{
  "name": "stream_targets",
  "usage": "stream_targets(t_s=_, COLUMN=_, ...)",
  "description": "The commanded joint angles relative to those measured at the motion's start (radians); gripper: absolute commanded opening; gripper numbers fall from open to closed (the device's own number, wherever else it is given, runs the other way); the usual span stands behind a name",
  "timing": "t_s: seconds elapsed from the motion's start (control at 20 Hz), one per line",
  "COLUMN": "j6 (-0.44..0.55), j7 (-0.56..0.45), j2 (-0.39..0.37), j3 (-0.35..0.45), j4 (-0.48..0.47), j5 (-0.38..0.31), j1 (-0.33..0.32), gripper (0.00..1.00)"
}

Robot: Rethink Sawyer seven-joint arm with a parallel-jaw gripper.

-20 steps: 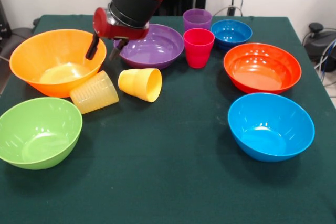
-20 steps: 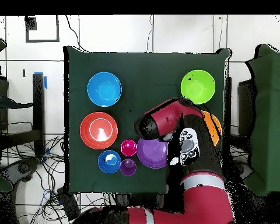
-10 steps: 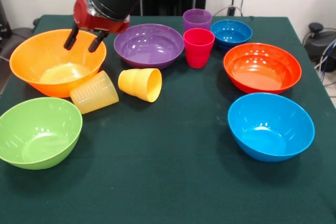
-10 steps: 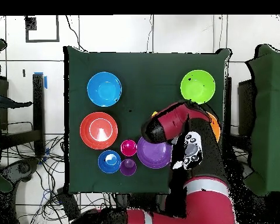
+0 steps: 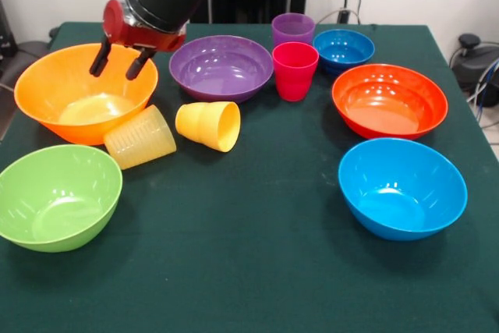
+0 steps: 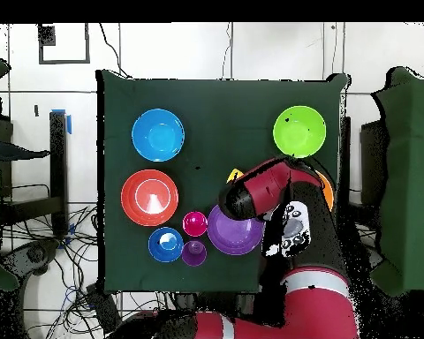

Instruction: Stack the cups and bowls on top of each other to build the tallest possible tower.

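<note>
since a moment ago the gripper (image 5: pixel 117 58) has swung from the purple bowl (image 5: pixel 221 66) to hover empty, jaws spread, over the orange-yellow bowl (image 5: pixel 78 91), likely the tower base.

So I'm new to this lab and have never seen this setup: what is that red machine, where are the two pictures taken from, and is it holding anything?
It is a robot arm with a two-fingered hand. One picture looks across the table, the other straight down. Its hand is open and empty above the orange-yellow bowl. Five more bowls sit apart; nothing is stacked. The red-pink cup and the purple cup stand upright; two yellow cups lie tipped over.
</note>
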Motion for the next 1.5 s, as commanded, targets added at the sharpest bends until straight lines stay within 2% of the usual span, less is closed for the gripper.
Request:
stream_targets(t_s=0.05, j6=0.01, j7=-0.031, j2=0.014, j3=0.129, j4=0.05, j5=0.135, j1=-0.039, gripper=1.0)
stream_targets(t_s=0.15, j6=0.048, j7=-0.053, j2=0.008, j3=0.14, j4=0.045, j5=0.175, j1=-0.047, gripper=1.0)
stream_targets(t_s=0.4, j6=0.046, j7=-0.069, j2=0.013, j3=0.142, j4=0.054, j5=0.226, j1=-0.057, gripper=1.0)
stream_targets(t_s=0.65, j6=0.053, j7=-0.094, j2=0.0, j3=0.132, j4=0.06, j5=0.243, j1=-0.056, gripper=1.0)
stream_targets(t_s=1.0, j6=0.021, j7=-0.078, j2=0.013, j3=0.132, j4=0.072, j5=0.252, j1=-0.066, gripper=1.0)
stream_targets(t_s=1.3, j6=0.012, j7=-0.07, j2=0.022, j3=0.155, j4=0.091, j5=0.286, j1=-0.09, gripper=1.0)
stream_targets(t_s=1.5, j6=-0.009, j7=-0.07, j2=0.04, j3=0.153, j4=0.086, j5=0.276, j1=-0.093, gripper=1.0)
